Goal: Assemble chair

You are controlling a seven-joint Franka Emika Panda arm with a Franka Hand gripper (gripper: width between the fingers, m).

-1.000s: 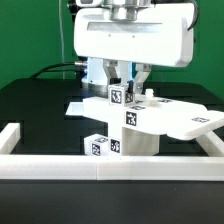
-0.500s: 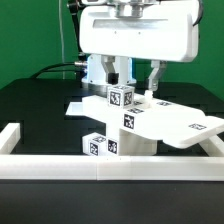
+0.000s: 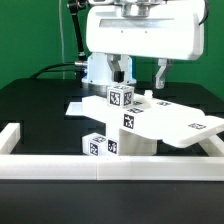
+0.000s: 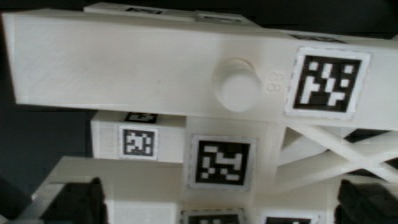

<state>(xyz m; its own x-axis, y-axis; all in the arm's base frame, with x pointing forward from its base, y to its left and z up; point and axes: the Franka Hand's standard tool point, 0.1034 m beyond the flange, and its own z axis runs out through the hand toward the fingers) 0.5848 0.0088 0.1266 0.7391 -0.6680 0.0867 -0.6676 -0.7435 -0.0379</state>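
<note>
Standing near the middle of the black worktop (image 3: 35, 110), just behind the white border rail (image 3: 110, 165), the chair (image 3: 127, 122) is a part-built stack of white blocky plastic pieces w/ black-and-white square tags. A tagged bar sits on top, a tagged upright below it, a small tagged cube at the base toward the exterior view's left, and a flat slab juts out toward the exterior view's right. In the wrist view the chair (image 4: 178, 75) fills the pic: top bar w/ a round peg and a tag, more tagged blocks beneath, diagonal braces to one side. The gripper (image 3: 141, 72) hangs just above the top bar, fingers spread wide, holding nothing, approx. centred over the stack.
</note>
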